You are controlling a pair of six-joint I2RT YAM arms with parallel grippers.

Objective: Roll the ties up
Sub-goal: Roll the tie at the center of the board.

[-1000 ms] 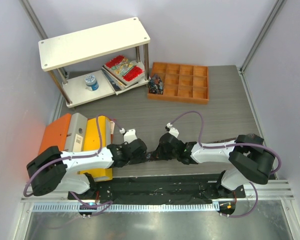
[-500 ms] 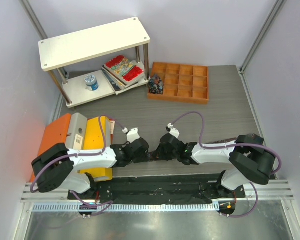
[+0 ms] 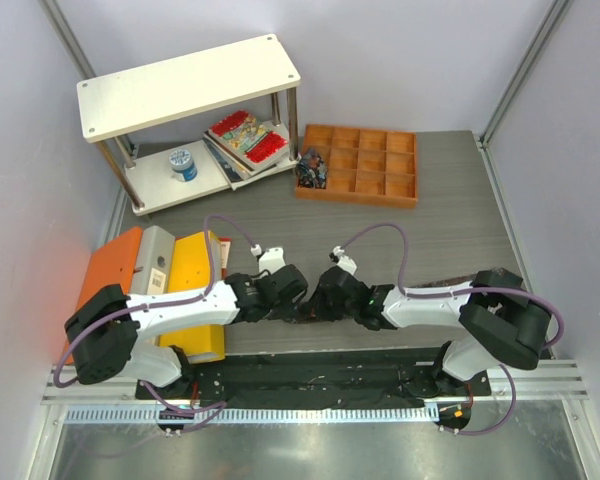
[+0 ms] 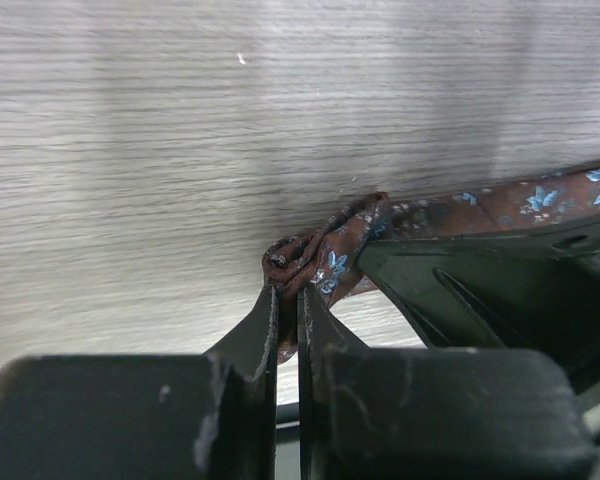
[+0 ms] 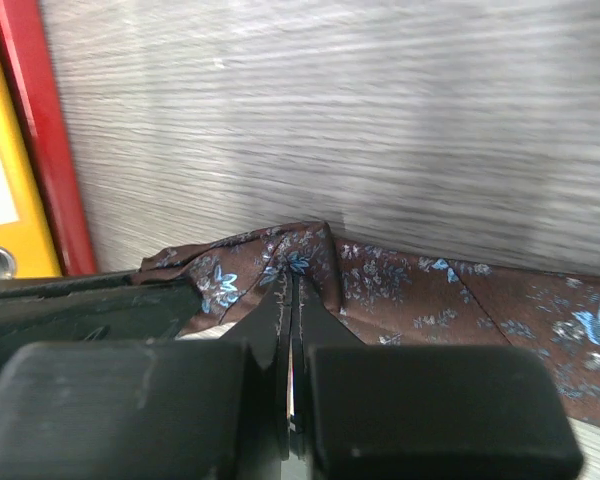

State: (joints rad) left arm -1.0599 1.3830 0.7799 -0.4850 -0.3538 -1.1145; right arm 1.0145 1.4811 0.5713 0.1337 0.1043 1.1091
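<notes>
Two grippers meet low over the table [image 3: 430, 200], near its front edge. Overhead cam hides both grips under the wrists; wrist cams show them. Far left lies a yellow binder [image 3: 195, 270]. L gripper [image 4: 288, 292]: jaws pinched tight on the bunched end of a brown, blue-flowered tie [image 4: 325, 262]. R gripper [image 5: 292, 285]: jaws clamped on a raised fold of that tie, which runs off right.
</notes>
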